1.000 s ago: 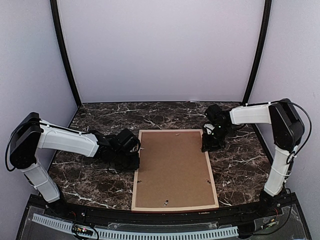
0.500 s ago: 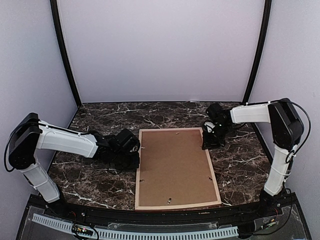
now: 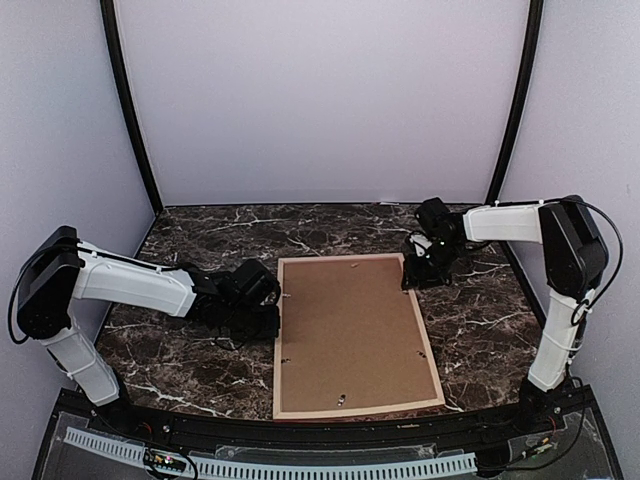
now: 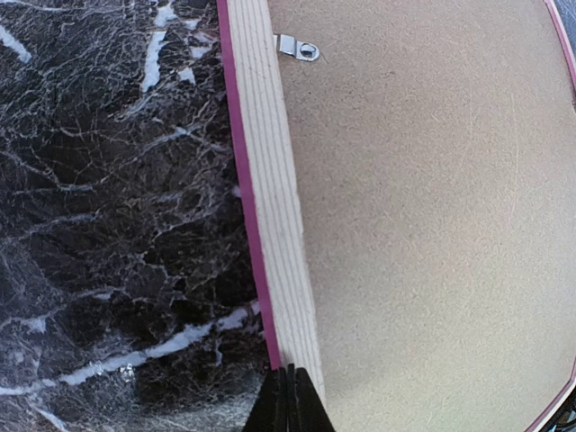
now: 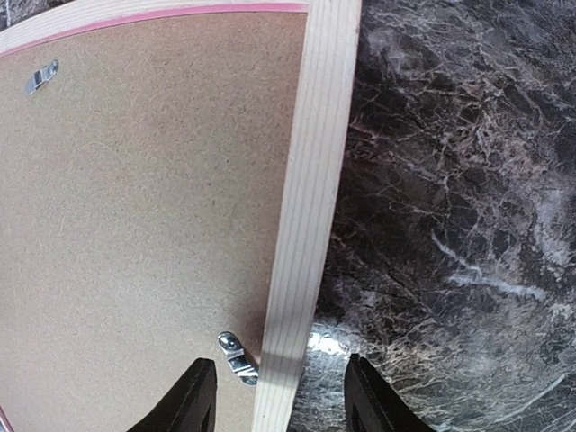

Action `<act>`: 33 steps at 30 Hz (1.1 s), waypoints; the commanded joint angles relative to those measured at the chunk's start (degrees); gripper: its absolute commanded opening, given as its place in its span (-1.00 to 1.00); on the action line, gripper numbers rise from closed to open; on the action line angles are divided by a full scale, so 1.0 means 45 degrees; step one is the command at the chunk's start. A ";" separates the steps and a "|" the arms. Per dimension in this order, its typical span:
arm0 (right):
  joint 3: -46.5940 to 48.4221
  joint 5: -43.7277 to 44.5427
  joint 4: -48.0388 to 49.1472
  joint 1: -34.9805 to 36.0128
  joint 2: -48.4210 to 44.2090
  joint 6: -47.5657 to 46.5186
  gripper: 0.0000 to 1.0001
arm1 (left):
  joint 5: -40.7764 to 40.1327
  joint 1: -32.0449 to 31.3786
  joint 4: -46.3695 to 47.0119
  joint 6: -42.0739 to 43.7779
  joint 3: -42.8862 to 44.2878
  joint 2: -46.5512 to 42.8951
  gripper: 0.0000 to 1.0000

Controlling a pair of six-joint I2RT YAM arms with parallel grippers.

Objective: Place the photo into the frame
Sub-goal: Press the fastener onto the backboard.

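Frame (image 4: 279, 225) rails, marble tabletop (image 3: 480, 330) either side

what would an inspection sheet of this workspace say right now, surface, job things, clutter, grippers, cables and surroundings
surface: dark marble-pattern table, flat
job's things: frame lies back side up with the brown backing board in it, a metal turn clip on the board; photo not seen in any view
clutter: nothing seen
grippers: left gripper shut, tips at the frame's left rail; right gripper open, fingers either side of the right rail near the far corner
cables: black cable loops by the right arm's shoulder
surroundings: plain pale walls, black pole in each far corner
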 commanded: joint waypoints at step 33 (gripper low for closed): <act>-0.0229 0.0847 0.0272 0.0601 0.0510 -0.1338 -0.09 | 0.0056 -0.0091 -0.0367 0.0221 -0.0006 -0.0048 -0.92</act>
